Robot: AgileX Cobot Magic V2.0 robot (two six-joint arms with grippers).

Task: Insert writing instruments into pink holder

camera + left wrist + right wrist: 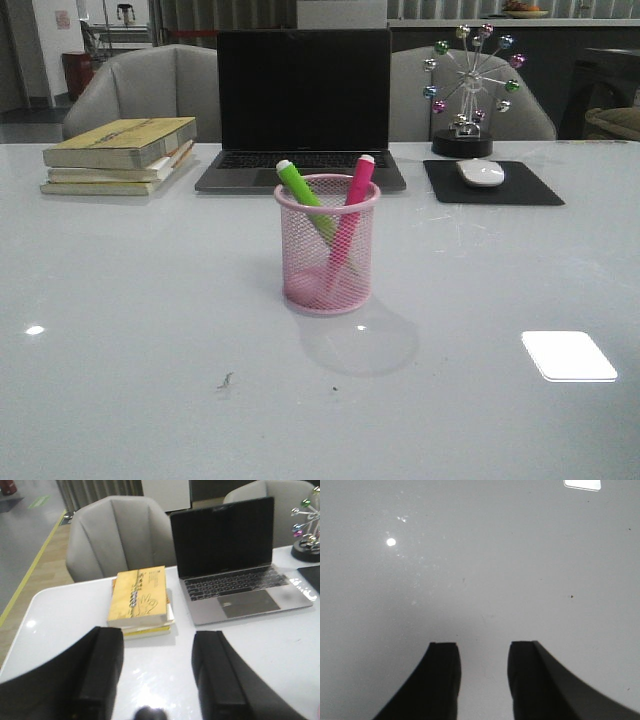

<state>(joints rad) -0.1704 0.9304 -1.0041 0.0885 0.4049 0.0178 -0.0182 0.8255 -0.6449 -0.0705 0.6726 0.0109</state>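
Observation:
The pink wire-mesh holder (327, 262) stands upright at the middle of the white table. A bright green marker (303, 194) leans inside it toward the left, and a hot pink marker (350, 210) leans toward the right, their pale tips above the rim. Neither arm shows in the front view. My left gripper (157, 632) is open with only bare table between its black fingers, facing the books and laptop. Open as well, my right gripper (484, 645) hovers over bare white table with nothing between its fingers. The holder is out of the right wrist view, and only a sliver of it shows at the edge of the left one.
A stack of yellow books (122, 154) lies at the back left, an open laptop (303, 110) behind the holder. A white mouse (481, 172) rests on a black pad (492, 183) at back right, beside a ferris-wheel ornament (468, 88). Grey chairs (119, 535) stand beyond the table.

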